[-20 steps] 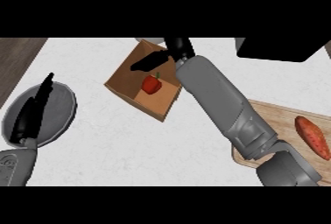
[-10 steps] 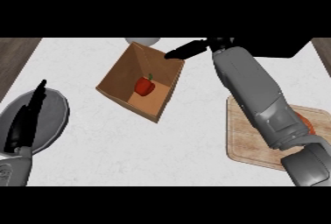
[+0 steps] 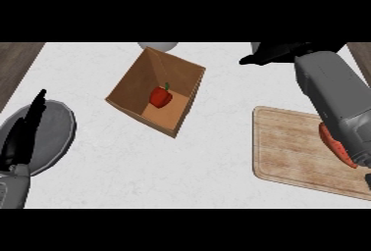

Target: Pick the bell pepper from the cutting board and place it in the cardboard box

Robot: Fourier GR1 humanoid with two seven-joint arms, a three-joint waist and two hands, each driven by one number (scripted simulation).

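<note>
Bell pepper [image 3: 161, 96], red w/ green stem, sits inside the brown cardboard box [image 3: 129, 78] on its floor. Wood-grain cutting board [image 3: 290, 147] lies well apart, at right (an orange-red item [image 3: 334, 142] shows beside the forearm). Right hand [image 3: 279, 52] near top edge, holding nothing; finger pose: cannot tell. Left hand [image 3: 25, 130], fingers straight, over a grey round plate [image 3: 62, 130].

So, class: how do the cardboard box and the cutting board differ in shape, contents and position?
The cardboard box is an open container with raised walls; the cutting board is a flat slab.
The box holds the red bell pepper; the board carries an orange-red item, partly hidden under the right forearm.
The box sits near the counter's middle, the board at the right.
Both are brown and sit at an angle on the white counter.
</note>
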